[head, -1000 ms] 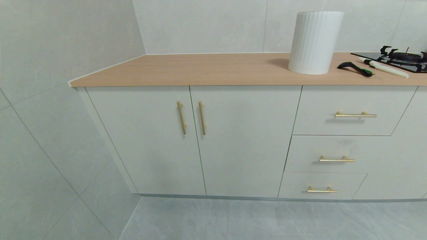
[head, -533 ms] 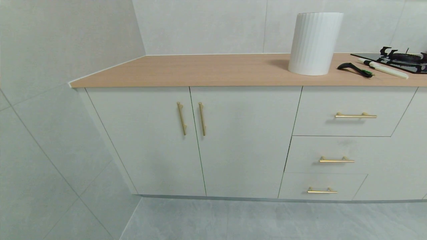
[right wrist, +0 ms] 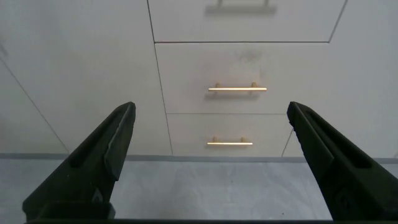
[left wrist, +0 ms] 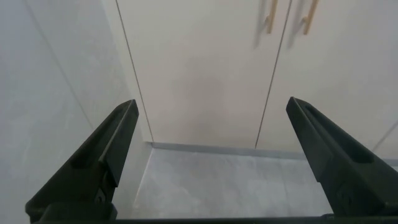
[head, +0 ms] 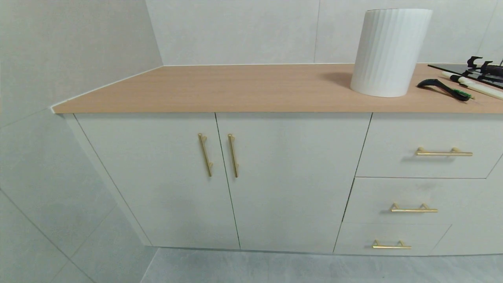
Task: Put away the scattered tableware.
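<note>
A black-handled utensil [head: 444, 87] and a white utensil [head: 475, 85] lay on the wooden counter [head: 235, 86] at the far right, between a tall white ribbed jar [head: 387, 53] and the stove [head: 485, 68]. The left gripper [left wrist: 211, 107] hung low before the cupboard doors [left wrist: 205, 74], released and spread wide. The right gripper [right wrist: 211, 109], likewise released, faced the drawers [right wrist: 239, 68].

Stove [head: 482, 67] and white utensil [head: 484, 90], partly off-frame

No readable text, label or number anywhere.
</note>
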{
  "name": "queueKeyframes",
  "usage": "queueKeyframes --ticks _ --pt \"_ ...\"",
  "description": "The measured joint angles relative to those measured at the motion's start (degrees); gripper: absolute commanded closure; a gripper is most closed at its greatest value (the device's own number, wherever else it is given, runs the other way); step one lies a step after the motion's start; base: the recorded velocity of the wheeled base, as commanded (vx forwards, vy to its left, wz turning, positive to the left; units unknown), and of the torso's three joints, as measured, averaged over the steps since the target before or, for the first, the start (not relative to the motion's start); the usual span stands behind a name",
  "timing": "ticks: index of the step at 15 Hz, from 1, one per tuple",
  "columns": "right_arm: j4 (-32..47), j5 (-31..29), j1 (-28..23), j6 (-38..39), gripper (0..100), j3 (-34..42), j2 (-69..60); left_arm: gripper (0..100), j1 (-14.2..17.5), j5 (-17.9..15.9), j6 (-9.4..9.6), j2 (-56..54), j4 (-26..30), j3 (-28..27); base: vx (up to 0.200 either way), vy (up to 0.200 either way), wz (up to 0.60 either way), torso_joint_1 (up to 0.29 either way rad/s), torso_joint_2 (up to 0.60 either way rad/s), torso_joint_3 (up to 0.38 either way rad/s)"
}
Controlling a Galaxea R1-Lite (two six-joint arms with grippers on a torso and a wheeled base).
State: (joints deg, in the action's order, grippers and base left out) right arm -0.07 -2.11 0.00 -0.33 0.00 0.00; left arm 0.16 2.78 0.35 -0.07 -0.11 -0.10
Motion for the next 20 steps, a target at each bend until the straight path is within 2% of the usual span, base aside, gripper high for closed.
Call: queueKeyframes --ticks 2,14,17,20 --pt "0.0 0.1 0.0 0.0 0 0.0 0.0 0 0.0 0.0 -0.06 0.0 0.0 0.0 0.0 0.0 -0.6 0.0 0.0 0.005" --pt "0.0 0.1 0.0 0.0 0 0.0 0.0 0 0.0 0.0 -0.79 0.0 0.0 0.0 0.0 0.0 0.0 0.0 0.0 0.0" --pt "0.0 0.1 0.0 -0.2 0 0.0 0.0 0 0.0 0.0 -0.79 0.0 0.0 0.0 0.0 0.0 0.6 0.002 0.0 -0.001" --pt "0.0 0.0 0.0 -0.1 0 0.0 0.0 0 0.0 0.1 -0.87 0.0 -0.1 0.0 0.0 0.0 0.0 0.0 0.0 0.0"
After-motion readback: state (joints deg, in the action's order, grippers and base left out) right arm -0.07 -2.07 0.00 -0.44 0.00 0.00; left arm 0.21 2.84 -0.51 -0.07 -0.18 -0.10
